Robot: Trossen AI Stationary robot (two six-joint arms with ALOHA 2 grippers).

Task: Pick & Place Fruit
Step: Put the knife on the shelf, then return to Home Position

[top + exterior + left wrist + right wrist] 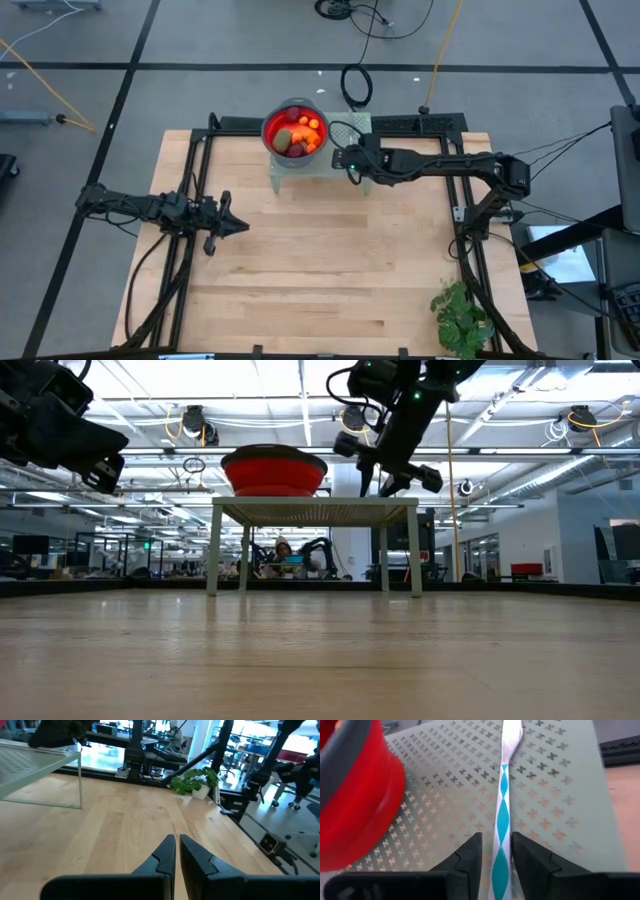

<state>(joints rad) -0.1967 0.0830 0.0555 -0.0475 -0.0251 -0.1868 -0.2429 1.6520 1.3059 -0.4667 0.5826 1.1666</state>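
Note:
Several fruit pieces (pixel 298 134), orange, dark red and olive, lie in a red bowl (pixel 293 128) with a grey rim. The bowl stands on a small pale green perforated stand (pixel 322 172) at the table's far side. Beside the bowl, a silver knife with a teal diamond pattern (pixel 501 820) lies flat on the stand. My right gripper (pixel 496 840) hovers just over it, open, with one finger on each side of the knife's handle. My left gripper (pixel 177 845) is shut on nothing, level above the table's left part (pixel 240 226).
A green leafy plant (pixel 462 318) stands at the near right corner. The stand's thin legs (pixel 215 550) rise from the wooden table top. Black frame rails (pixel 190 180) run along the table's left and right sides. The wide middle of the wood lies bare.

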